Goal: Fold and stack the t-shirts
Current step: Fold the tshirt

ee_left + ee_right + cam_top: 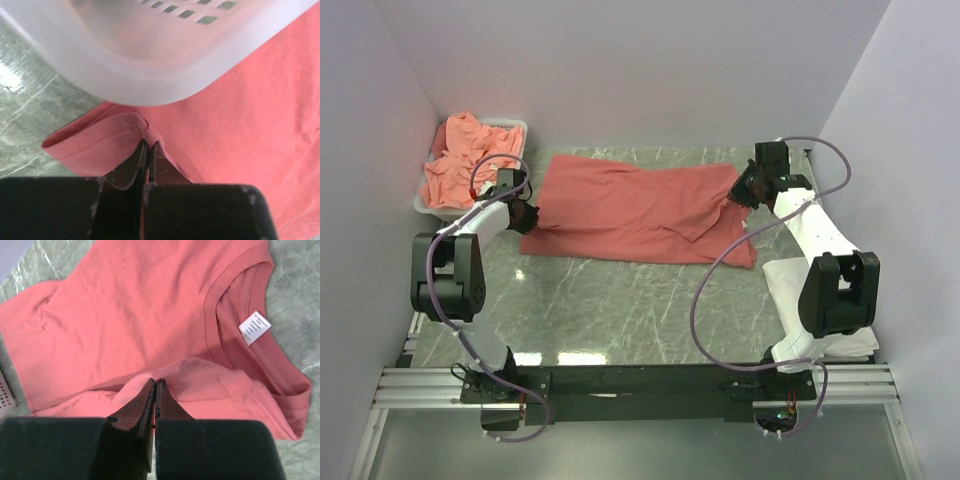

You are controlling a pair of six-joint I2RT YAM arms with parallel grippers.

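A folded white garment [780,285] lies at lower right; beyond it a coral-red t-shirt [640,210] spreads rumpled across the middle, and more shirts [465,160] fill the tray [510,123] at upper left. The table [620,310] is green marble, the walls [620,70] pale. The left gripper [148,150] pinches the t-shirt's hem, the right gripper [155,387] a fold near its collar.

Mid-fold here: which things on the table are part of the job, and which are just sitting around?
Job: coral-red cotton t-shirt spread flat, pinched by left gripper and right gripper; crumpled salmon-pink shirts; folded white garment.
Lying about: white slotted plastic tray holding those shirts; grey-green marble tabletop.
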